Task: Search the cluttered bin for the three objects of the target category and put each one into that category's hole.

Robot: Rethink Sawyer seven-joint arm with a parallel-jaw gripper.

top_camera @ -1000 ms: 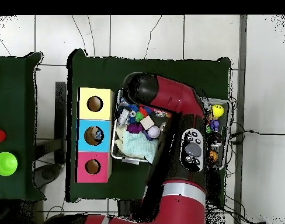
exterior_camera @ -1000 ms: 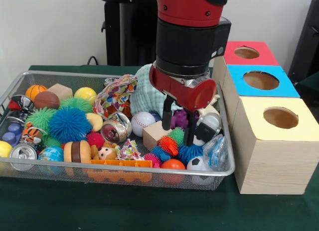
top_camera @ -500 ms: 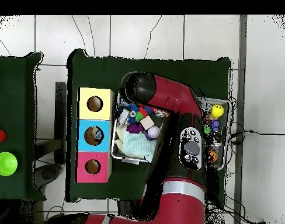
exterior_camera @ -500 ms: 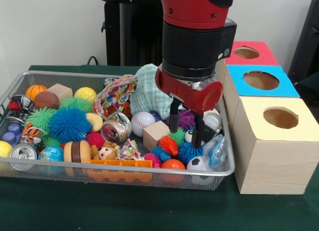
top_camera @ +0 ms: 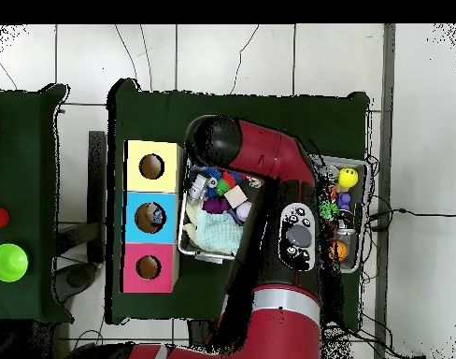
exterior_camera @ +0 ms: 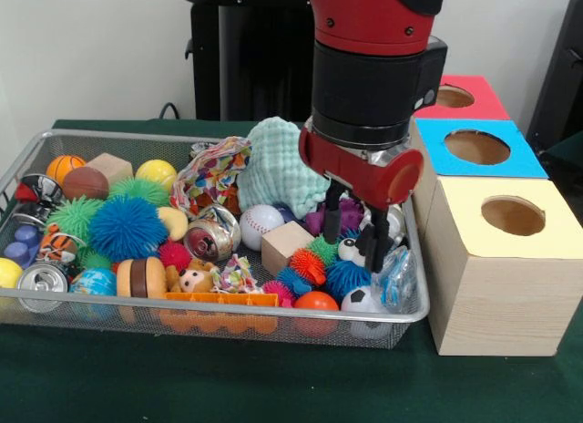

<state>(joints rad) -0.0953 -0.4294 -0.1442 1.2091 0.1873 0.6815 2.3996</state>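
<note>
tool [exterior_camera: 355, 230] | fingers spread | above small white ball [exterior_camera: 350, 251]

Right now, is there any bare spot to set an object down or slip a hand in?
Inside the wire bin there is none: toys cover the floor, tightest under the gripper. Free room is the green tablecloth in front of the bin, and the flat tops of the boxes around their holes, such as the yellow box.

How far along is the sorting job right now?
Something already lies in the blue box; the yellow box's hole looks empty. In hand: nothing; the gripper is open, its fingers above the toys at the bin's end nearest the boxes. Left: apparently more pickups and drops.
</note>
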